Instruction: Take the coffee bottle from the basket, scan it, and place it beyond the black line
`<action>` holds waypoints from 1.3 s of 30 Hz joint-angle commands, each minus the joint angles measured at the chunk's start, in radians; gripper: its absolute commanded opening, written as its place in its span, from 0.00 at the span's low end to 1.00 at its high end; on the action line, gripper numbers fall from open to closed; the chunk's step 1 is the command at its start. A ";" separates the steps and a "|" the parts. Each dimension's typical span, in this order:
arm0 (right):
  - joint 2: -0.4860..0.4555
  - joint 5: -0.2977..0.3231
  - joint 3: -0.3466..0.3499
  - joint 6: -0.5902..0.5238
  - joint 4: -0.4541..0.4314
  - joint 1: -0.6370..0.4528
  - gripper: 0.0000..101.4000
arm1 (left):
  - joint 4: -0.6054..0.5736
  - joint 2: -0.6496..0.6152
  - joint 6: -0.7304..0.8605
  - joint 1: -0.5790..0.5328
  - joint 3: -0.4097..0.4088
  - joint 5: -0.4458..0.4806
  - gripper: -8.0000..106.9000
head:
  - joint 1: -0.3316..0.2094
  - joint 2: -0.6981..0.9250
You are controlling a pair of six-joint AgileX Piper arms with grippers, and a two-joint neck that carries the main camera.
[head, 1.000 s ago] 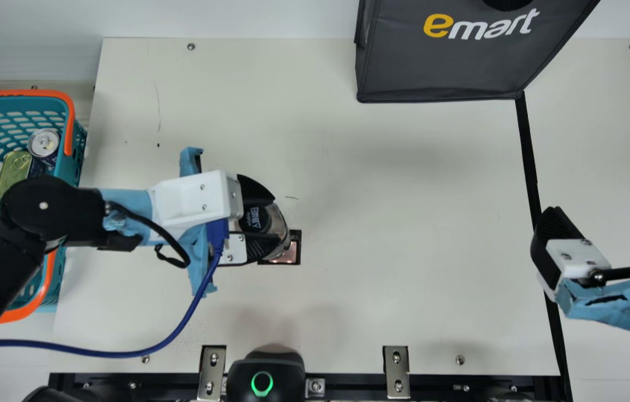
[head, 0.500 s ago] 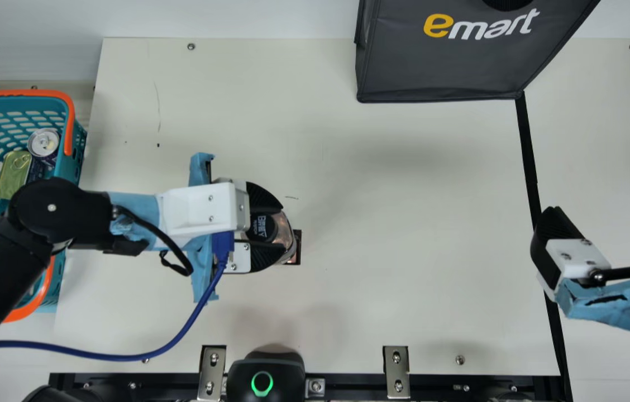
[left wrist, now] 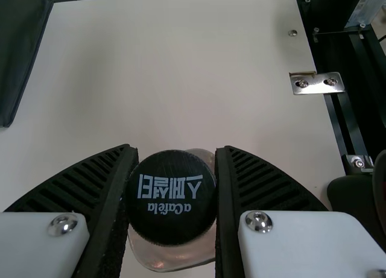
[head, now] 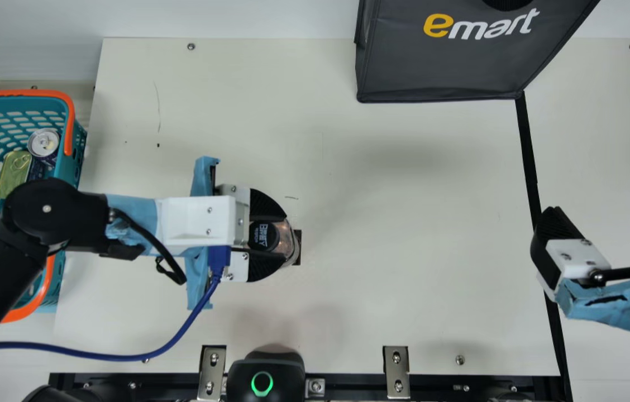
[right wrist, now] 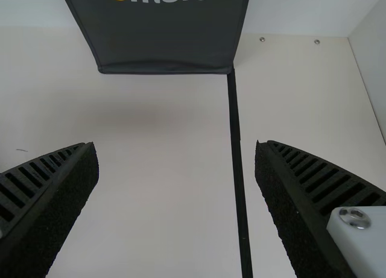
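In the main view my left gripper (head: 273, 234) is over the table's left half, shut on the black-capped coffee bottle (head: 263, 235). From the left wrist view, the left gripper (left wrist: 175, 193) has its pads on both sides of the bottle's cap (left wrist: 170, 199), with the clear body below. At the table's right, my right gripper (head: 608, 220) stands open over the black line (head: 528, 156). The right wrist view has the right gripper (right wrist: 178, 163) with nothing between its wide-apart fingers and the black line (right wrist: 237, 151) behind. The basket (head: 72, 134) is at the far left.
One can and a green tin (head: 13, 172) are in the basket. A dark bag (head: 443, 67) stands at the back. A black scanner with a green ring (head: 265, 374) sits at the front edge, and a small dark-framed square (head: 297, 251) lies by the bottle.
My left gripper, with the bottle in it, has moved a little to the right and toward the table's front edge, covering more of the dark-framed square. The right arm has kept still.
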 commanded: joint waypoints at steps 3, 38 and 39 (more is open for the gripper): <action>0.000 0.000 0.000 0.000 0.000 0.000 0.90 | 0.003 0.000 0.014 0.000 -0.003 0.010 0.16 | -0.027 0.002; 0.000 -0.002 0.000 0.000 0.000 0.000 0.90 | -0.005 0.057 -0.016 -0.021 -0.051 -0.014 0.16 | -0.027 0.002; 0.000 -0.002 0.000 0.000 0.000 0.000 0.90 | -0.004 0.059 -0.019 -0.023 -0.055 -0.015 0.16 | -0.027 0.002</action>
